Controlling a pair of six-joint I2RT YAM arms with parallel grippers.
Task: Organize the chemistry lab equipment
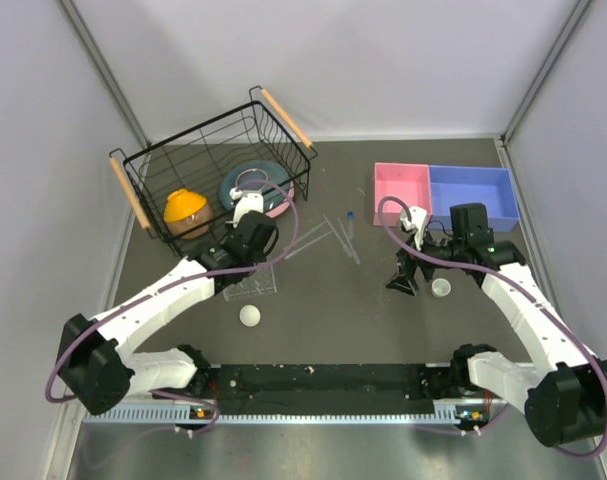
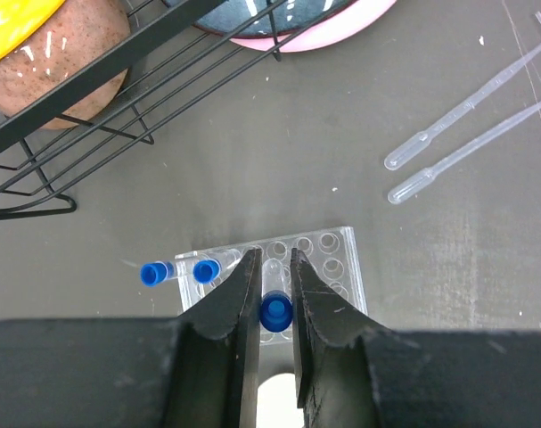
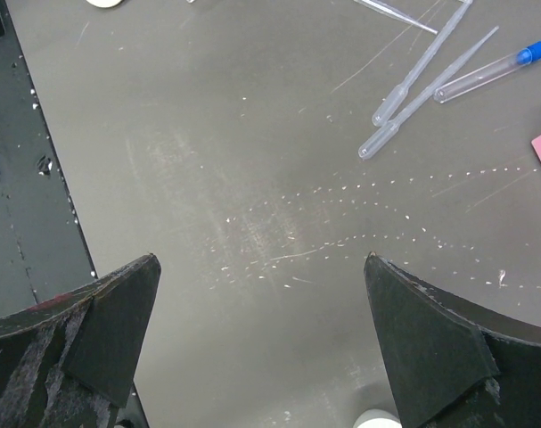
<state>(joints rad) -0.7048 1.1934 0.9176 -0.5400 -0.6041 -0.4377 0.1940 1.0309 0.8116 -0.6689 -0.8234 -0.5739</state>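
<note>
My left gripper is shut on a clear tube with a blue cap and holds it upright over the clear flat tube rack. Two more blue-capped tubes sit at the rack's left end. From above, the left gripper is over the rack. My right gripper is open and empty above bare table, and it also shows in the top view. Thin clear rods and a loose blue-capped tube lie ahead of it. A white ball sits near the rack, a white cup beside the right gripper.
A black wire basket at the back left holds an orange bowl and a teal-pink bowl. A pink bin and a blue bin stand at the back right. Two rods lie right of the rack.
</note>
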